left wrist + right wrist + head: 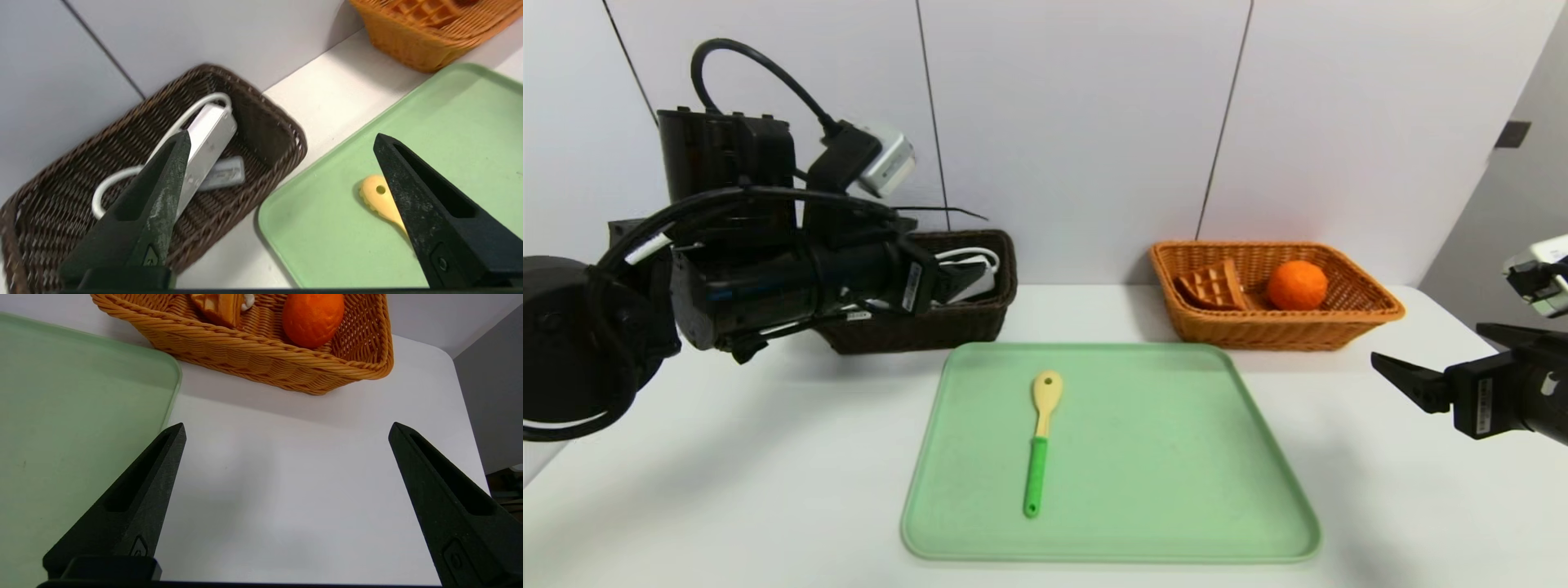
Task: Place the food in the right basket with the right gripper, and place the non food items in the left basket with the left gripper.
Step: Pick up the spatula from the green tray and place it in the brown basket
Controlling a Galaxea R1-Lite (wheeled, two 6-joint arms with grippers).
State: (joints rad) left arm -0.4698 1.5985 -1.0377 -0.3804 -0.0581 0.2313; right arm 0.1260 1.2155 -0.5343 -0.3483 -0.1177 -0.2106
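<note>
The left gripper (282,139) stands wide and empty, its black tapered fingers spread, hanging above the table edge between the dark brown woven wicker basket (980,322) and the pale green, round-cornered plastic tray (1258,457). Inside that basket lie a white power strip with a looped white cord (212,130) and a small grey flat device (226,171) beneath it.

The one thing left on the tray is the spatula with a cream-yellow holed blade and slim green handle (1040,441), lying a little toward nine o'clock of the tray's middle, blade at twelve, handle at six. Judging by the task, it is a non-food item for the left claw. The handle looks smooth and thin (likely to slip or roll), so closing across it near the blade joint, fingers square to its length, seems wisest.

The right gripper (286,428) hangs parked at three o'clock of the tray, equally wide and empty. At one o'clock sits the orange-tan woven wicker basket (1372,314), holding a dimpled round orange (1296,285) and a brown gridded waffle (1210,287)
</note>
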